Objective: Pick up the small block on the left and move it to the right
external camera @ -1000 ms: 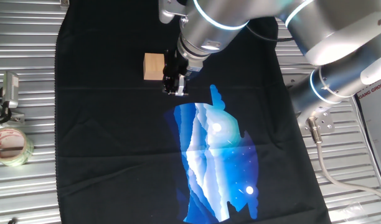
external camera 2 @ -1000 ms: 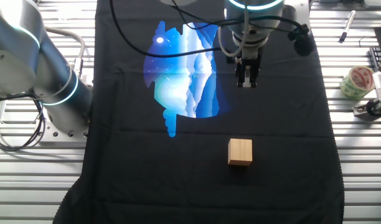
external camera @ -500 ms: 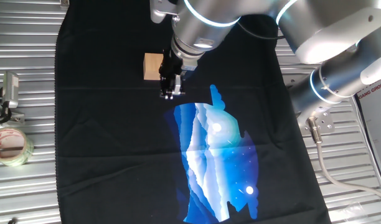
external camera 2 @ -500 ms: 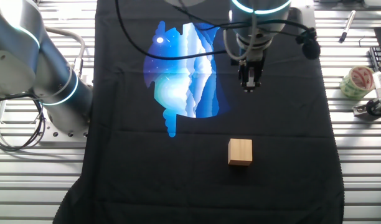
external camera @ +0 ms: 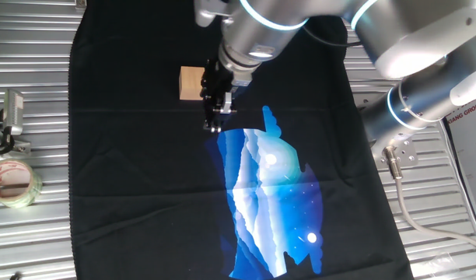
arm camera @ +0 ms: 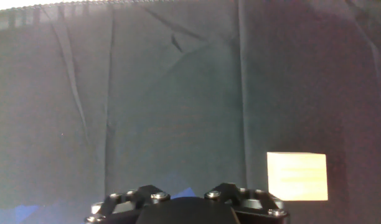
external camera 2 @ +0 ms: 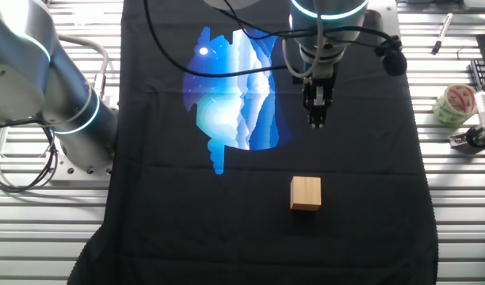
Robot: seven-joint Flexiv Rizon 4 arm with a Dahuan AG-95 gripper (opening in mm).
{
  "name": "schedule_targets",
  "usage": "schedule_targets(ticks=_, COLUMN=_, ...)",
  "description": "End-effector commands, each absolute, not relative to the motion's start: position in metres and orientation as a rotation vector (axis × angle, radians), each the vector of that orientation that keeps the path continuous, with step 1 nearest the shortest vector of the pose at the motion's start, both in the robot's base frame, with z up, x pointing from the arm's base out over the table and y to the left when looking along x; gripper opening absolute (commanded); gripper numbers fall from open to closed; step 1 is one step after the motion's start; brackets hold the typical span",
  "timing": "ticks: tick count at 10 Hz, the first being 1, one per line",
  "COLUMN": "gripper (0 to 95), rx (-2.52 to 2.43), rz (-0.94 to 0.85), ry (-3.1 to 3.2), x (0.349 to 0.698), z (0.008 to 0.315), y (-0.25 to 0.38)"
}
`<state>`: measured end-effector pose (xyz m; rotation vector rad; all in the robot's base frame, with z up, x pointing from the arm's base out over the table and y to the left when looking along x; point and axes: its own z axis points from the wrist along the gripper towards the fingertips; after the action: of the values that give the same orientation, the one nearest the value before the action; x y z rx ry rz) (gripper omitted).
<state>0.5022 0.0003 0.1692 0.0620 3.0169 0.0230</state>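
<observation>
I'm hovering my gripper (external camera 2: 317, 120), fingers closed, near the small block (external camera 2: 305, 193) lying free on the black cloth (external camera 2: 361, 158); descending like this risks knocking it aside.

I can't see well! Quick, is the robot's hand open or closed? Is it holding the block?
Gripper: looks closed, holding nothing. The block sits apart on the cloth.

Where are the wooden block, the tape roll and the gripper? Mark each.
wooden block (external camera 2: 306, 192), the other fixed view, top face.
tape roll (external camera: 12, 182), one fixed view, rim.
gripper (external camera 2: 317, 120), the other fixed view, fingertips.
</observation>
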Motion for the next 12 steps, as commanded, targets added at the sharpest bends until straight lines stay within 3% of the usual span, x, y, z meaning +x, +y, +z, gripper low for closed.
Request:
schedule_targets(ticks=1, gripper=95.0, rx=0.062, rz=0.021, ry=3.013, x=0.5, z=0.17, y=0.0)
schedule_targets(ticks=7, gripper=95.0, rx=0.055, rz=0.027, ry=3.006, x=0.498, z=0.169, y=-0.004)
schedule_targets(ticks=12, gripper=95.0, rx=0.029, rz=0.044, ry=2.984, x=0.495, z=0.15, y=-0.02)
